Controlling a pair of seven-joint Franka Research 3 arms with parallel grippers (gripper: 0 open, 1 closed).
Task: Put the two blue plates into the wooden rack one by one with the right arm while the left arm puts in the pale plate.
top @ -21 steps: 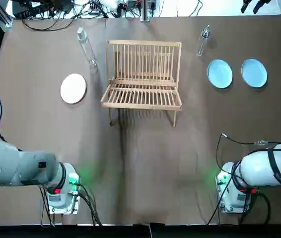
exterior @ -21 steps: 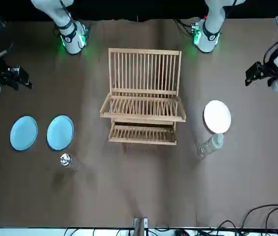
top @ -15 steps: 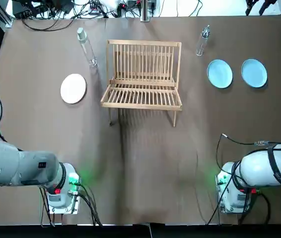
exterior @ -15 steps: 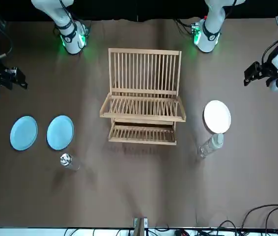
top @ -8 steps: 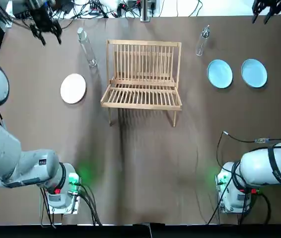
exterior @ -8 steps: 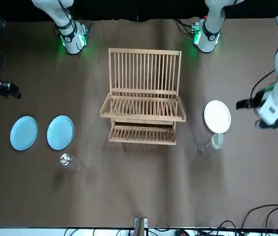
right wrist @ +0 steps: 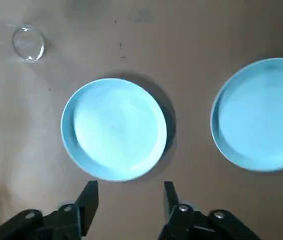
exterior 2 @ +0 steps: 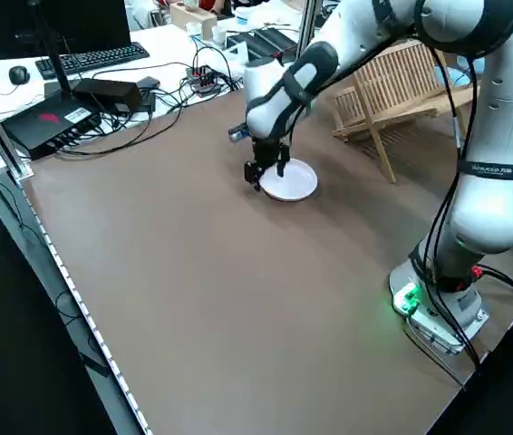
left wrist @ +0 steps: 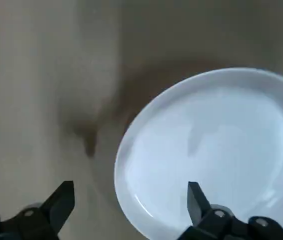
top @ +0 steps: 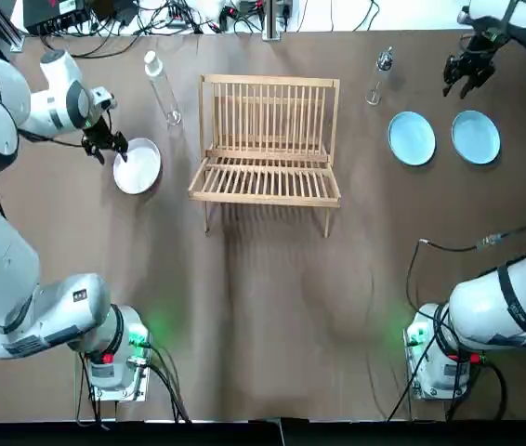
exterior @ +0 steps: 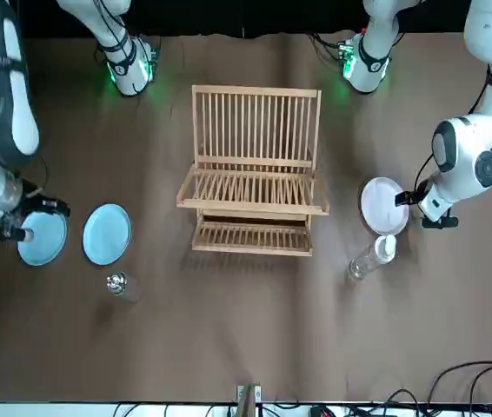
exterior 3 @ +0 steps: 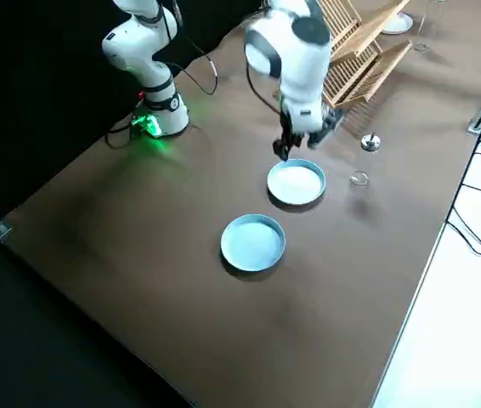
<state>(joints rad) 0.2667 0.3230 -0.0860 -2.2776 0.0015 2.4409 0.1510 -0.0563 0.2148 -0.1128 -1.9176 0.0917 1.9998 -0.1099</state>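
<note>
Fingers (left wrist: 61,202) spread on left gripper (left wrist: 130,186) and right gripper (right wrist: 130,186); two blue plates (top: 412,138) (top: 476,137), one pale plate (top: 142,169).

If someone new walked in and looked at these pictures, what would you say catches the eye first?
The wooden rack stands mid-table with no plates in it. On the robot's left of it, the left gripper is open at the rim of the pale plate. On the robot's right, the right gripper hovers open above the inner blue plate, with the outer blue plate beside it.
</note>
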